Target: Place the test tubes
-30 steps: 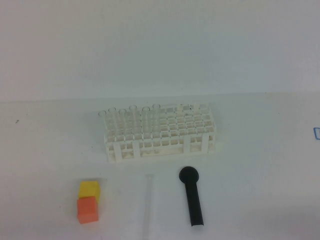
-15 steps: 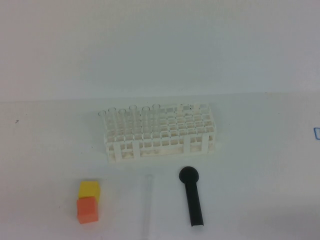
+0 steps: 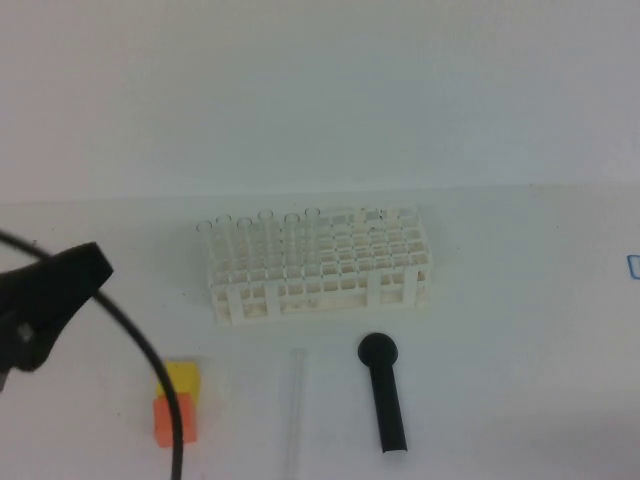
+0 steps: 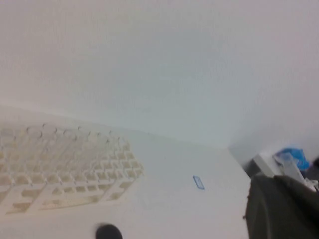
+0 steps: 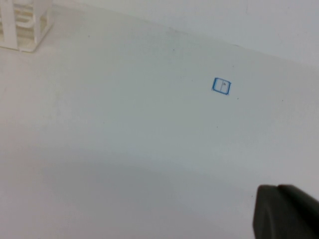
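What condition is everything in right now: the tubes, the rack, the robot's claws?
rack: upright, several tubes standing in it.
loose test tube: lying flat before the rack, ungripped.
left gripper: hovering at far left, away from that tube.
right gripper: outside the high view, off to the right.

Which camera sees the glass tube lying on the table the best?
The high view: the loose test tube lies in plain sight beside the black tool. Neither wrist view shows it. The left gripper hangs at the high view's left edge; the right gripper only peeks into its own wrist view.
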{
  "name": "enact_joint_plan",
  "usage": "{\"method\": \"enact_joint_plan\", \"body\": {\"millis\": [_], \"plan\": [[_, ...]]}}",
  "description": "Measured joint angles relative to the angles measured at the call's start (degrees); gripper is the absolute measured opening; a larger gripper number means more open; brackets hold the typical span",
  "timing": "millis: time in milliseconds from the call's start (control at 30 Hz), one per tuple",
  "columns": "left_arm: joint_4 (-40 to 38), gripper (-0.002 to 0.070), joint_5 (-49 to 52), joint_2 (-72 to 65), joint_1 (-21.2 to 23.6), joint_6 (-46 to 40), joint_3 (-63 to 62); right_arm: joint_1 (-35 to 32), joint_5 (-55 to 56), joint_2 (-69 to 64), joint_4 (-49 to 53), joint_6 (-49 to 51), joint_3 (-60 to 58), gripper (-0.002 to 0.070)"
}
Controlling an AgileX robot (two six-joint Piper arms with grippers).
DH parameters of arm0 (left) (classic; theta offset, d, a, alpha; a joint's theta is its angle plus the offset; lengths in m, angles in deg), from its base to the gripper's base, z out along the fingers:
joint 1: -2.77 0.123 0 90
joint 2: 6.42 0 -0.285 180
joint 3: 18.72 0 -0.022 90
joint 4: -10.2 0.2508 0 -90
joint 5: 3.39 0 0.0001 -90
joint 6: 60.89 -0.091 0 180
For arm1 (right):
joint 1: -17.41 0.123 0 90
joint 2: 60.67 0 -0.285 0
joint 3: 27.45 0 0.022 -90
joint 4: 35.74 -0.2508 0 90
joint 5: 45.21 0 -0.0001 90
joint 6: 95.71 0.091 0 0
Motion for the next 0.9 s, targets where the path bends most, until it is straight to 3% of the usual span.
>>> {"method": "enact_joint_plan", "body": {"millis": [133, 267, 533, 900], "plan": [[0.34, -0.0001, -2.16, -10.03, 0.00, -3.06, -5.47, 0.00, 0.00, 0.00, 0.00, 0.00, 0.00, -0.0001], [0.22, -0.0001, 1.94, -14.09, 0.00, -3.71, -9.94, 0.00, 0.00, 0.00, 0.00, 0.00, 0.00, -0.0001], [0.22, -0.0001, 9.85, -15.64, 0.03, -2.12, -10.69, 0.00, 0.00, 0.00, 0.00, 0.00, 0.00, -0.0001], [0.12, -0.0001, 5.35, -15.75, 0.03, 0.51, -10.69, 0.00, 0.00, 0.00, 0.00, 0.00, 0.00, -0.0001]]}}
